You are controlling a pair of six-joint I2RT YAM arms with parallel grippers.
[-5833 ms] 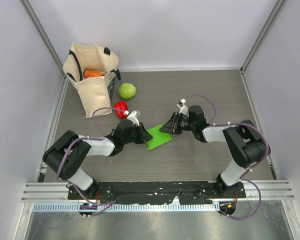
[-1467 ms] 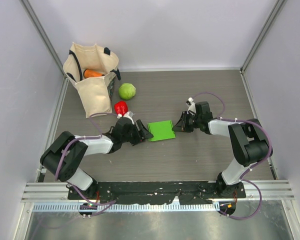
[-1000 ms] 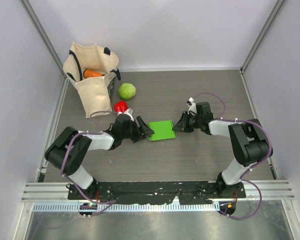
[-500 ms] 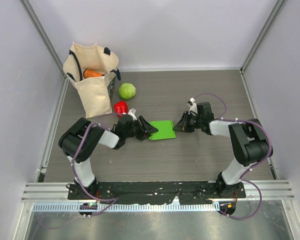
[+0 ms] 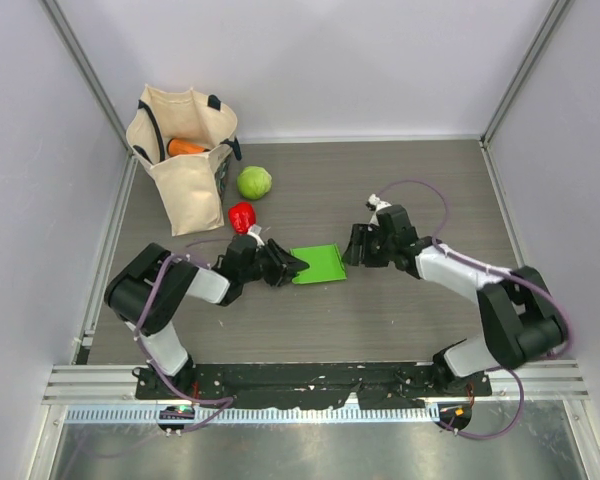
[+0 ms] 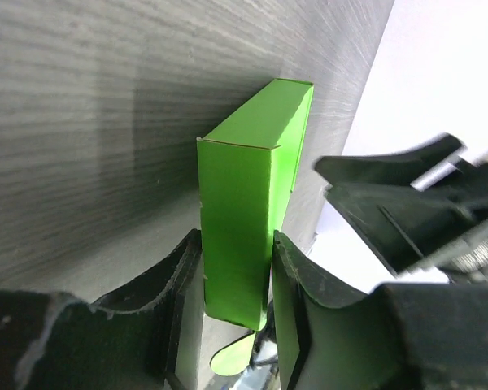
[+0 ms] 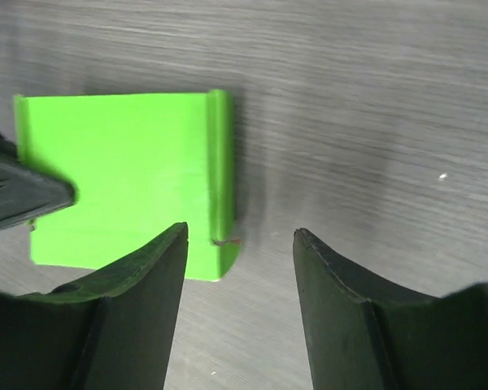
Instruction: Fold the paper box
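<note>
Left pincer sat clamped on the near end of the box, which lay on the table with its long axis running straight toward my right pincer, fingers apart just beside the far edge, holding nothing.

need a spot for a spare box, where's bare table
Bare: far right corner of the table, beyond the right hand; also the near strip before the paper box. Crowded: far left around the tote bag, round green vegetable and red pepper.
</note>
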